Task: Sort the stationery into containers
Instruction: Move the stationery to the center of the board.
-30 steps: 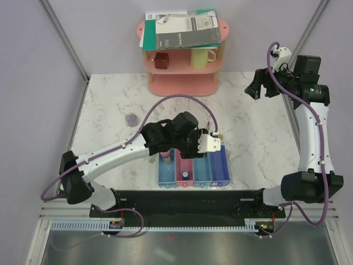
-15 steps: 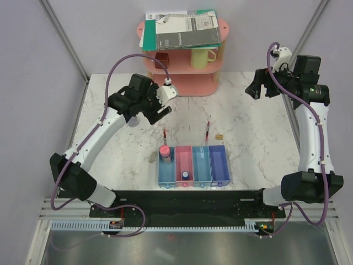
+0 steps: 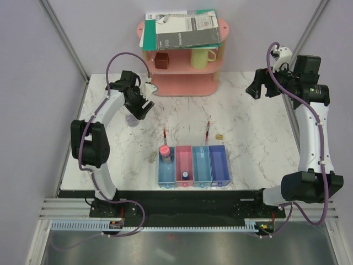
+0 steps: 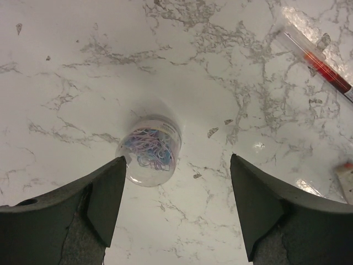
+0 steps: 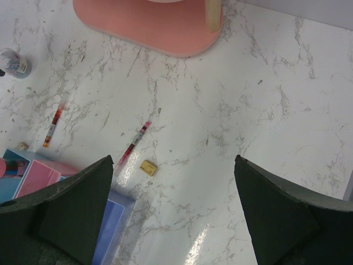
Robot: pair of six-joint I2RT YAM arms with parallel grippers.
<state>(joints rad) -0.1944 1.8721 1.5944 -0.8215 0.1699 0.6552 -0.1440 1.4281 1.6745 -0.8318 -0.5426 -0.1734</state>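
L arm reaches into the upper left of the top view. Left fingers [image 4: 105, 201] spread wide, holding nothing, aimed down at the table [image 4: 66, 49].

Round tub [image 4: 149, 150] (clear, w/ a tangle of pale blue-pink bits inside) stands on the table, centre-left of the left wrist view. It sits inside the gap but off-centre: just beside the frame-left finger, well apart from the frame-right one. It is round, so there is no long axis to line up; the sideways offset is what counts.

Judgement: next move needs a shift toward frame left to centre the tub, then descend & close. Risk: the near finger lands on the rim and skids it.

Right fingers [image 5: 71, 204] also wide & empty, up at the right of the top view, well apart from the tub, so L arm is nearer.

Other items:
- Red pens [image 3: 207, 130] on the table just above the trays [image 3: 219, 163], lying approx along tray length.
- Tan block [image 3: 219, 135] near the right-hand pen.
- Pink cylinder [image 3: 164, 152] in the blue tray.
- Blue-capped tube [image 3: 186, 175] in the pink one.

Est. under half sorted.
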